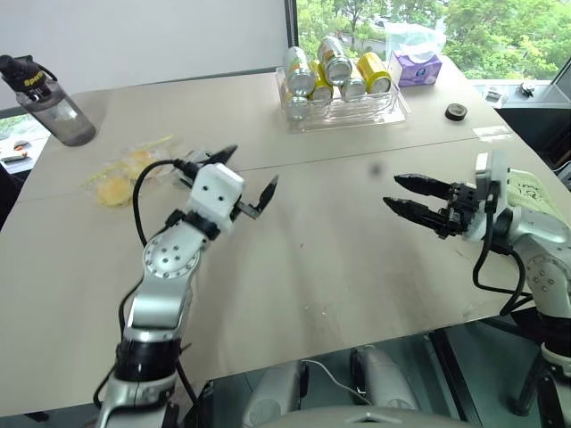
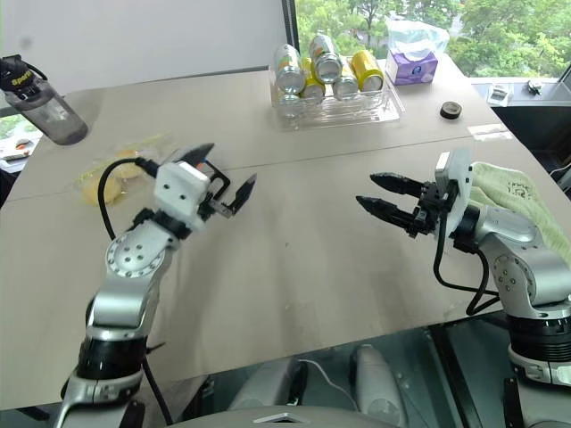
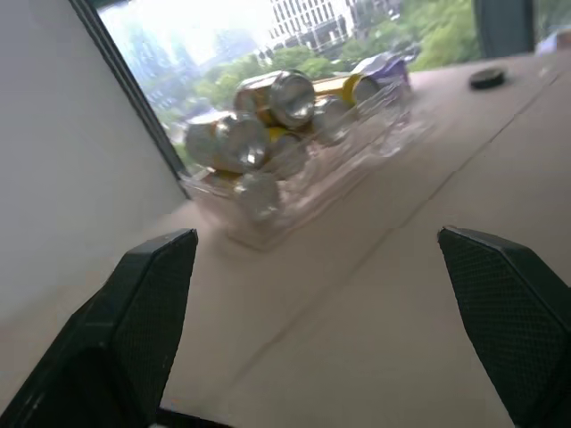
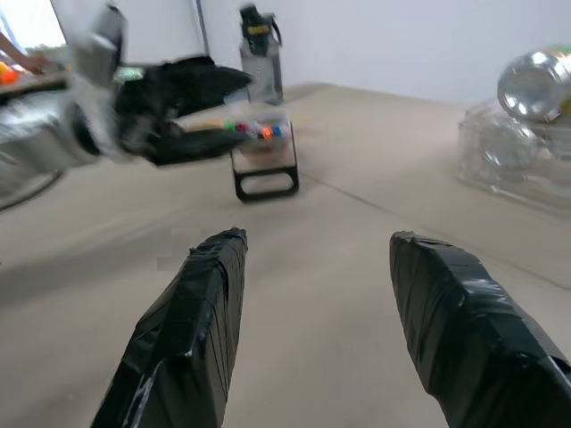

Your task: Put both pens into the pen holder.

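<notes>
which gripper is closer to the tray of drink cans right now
Left. The left gripper hovers well short of the tray of drink cans; the right gripper hangs further off toward the table's right edge.

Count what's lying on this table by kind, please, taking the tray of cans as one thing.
Water bottle: 1
Clear tray of cans: 1
Purple tissue box: 1
Small black roll: 1
Yellow wrapper: 1
Pen holder: 1
Pale green cloth: 1
Total: 7
</notes>
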